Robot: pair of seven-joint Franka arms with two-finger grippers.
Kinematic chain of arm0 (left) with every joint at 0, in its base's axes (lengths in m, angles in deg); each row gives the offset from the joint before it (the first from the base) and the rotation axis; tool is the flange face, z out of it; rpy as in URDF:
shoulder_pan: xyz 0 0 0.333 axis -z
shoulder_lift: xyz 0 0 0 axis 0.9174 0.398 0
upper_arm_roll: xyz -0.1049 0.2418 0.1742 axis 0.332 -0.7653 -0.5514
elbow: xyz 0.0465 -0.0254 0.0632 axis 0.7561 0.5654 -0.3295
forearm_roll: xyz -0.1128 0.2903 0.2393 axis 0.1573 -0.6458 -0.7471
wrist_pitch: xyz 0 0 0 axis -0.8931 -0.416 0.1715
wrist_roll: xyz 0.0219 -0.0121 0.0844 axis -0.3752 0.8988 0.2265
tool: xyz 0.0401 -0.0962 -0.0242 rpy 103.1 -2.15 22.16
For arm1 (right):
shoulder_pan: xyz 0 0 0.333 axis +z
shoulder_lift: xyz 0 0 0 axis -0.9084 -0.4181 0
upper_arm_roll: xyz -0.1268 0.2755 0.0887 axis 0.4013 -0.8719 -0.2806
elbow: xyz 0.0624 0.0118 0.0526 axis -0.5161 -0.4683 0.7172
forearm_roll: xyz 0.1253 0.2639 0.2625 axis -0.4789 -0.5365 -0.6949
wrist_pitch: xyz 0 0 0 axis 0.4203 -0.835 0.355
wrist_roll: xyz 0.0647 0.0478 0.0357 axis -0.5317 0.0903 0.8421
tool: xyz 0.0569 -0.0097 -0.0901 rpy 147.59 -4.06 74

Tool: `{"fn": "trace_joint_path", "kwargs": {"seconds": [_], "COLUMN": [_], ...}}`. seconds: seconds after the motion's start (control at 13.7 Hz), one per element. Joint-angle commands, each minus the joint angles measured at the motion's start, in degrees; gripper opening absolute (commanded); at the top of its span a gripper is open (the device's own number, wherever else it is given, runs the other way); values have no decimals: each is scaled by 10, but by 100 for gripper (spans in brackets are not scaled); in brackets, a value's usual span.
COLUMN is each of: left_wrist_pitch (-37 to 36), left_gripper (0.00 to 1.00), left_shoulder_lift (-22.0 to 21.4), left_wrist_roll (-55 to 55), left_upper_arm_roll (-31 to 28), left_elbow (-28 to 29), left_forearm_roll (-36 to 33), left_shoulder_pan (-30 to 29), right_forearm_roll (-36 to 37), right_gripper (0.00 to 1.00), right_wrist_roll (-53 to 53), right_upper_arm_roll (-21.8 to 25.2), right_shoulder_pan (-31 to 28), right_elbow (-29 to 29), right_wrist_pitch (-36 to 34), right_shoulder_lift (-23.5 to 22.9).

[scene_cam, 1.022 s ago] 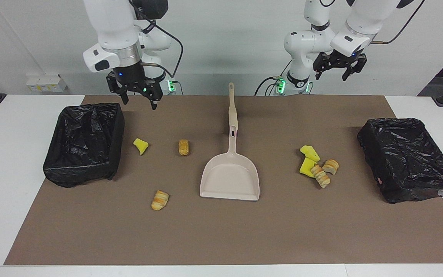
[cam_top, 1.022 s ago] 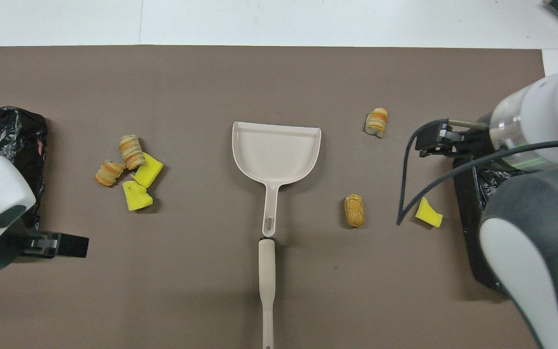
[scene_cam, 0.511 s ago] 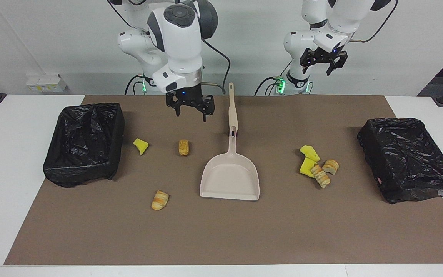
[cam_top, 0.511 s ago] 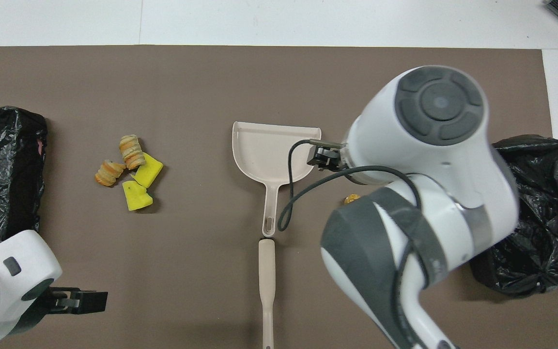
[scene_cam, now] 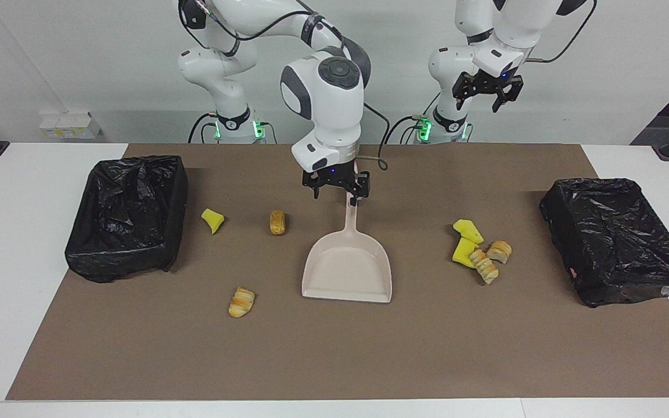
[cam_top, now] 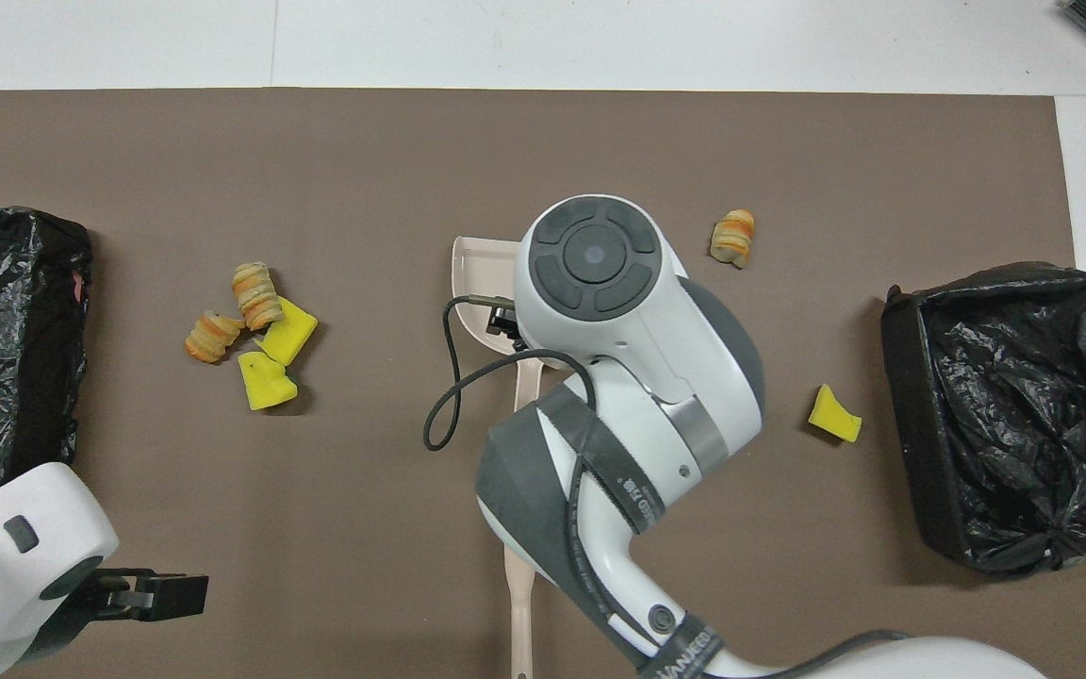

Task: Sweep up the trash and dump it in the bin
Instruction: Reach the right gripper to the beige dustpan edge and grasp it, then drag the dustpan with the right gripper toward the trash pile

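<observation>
A: Hovering my open right hand (scene_cam: 336,187) over the dustpan (scene_cam: 348,267) handle at mid-table; left hand (scene_cam: 487,93) waits open.

B: Where to grip?

A: The stiff, light handle. Soft trash (scene_cam: 481,249) lies scattered beside it.

A brown mat (scene_cam: 334,348) covers the white tabletop (scene_cam: 15,261). The dustpan (scene_cam: 347,270) is pale beige-pink. Two bins (scene_cam: 128,217) (scene_cam: 616,241) wear glossy black liners. The trash (scene_cam: 477,247) mixes bright yellow sponge wedges (scene_cam: 212,220) with golden-brown pastry pieces (scene_cam: 241,302) striped in cream. Both arms are white and grey, each claw (scene_cam: 337,187) (scene_cam: 487,93) black.
</observation>
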Motion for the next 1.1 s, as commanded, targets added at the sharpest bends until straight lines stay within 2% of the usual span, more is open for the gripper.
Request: {"fn": "trace_joint_path", "kwargs": {"seconds": [0.0, 0.22, 0.66, 0.73, 0.8, 0.88, 1.02], "left_wrist_pitch": [17, 17, 17, 17, 18, 18, 17], "left_gripper": [100, 100, 100, 100, 100, 100, 100], "left_shoulder_lift": [-9, -9, -8, -8, -7, -7, -8], "left_wrist_roll": [0, 0, 0, 0, 0, 0, 0], "left_upper_arm_roll": [-8, -8, -8, -8, -8, -8, -8], "left_elbow": [14, 13, 13, 13, 13, 13, 13], "left_forearm_roll": [8, 8, 9, 9, 9, 9, 9], "left_shoulder_pan": [11, 11, 10, 10, 10, 10, 10], "right_forearm_roll": [17, 23, 26, 26, 27, 28, 28], "right_gripper": [100, 100, 98, 91, 80, 64, 18], "right_wrist_roll": [-18, -23, -48, -48, -49, -50, -57], "right_upper_arm_roll": [-1, -1, 0, 0, 1, 1, 2], "right_shoulder_pan": [20, 35, 30, 30, 31, 30, 30], "right_elbow": [19, -14, -97, -97, -96, -95, -94], "right_wrist_pitch": [32, 114, 129, 129, 128, 129, 129], "right_shoulder_lift": [-48, -79, -57, -56, -57, -58, -58]}}
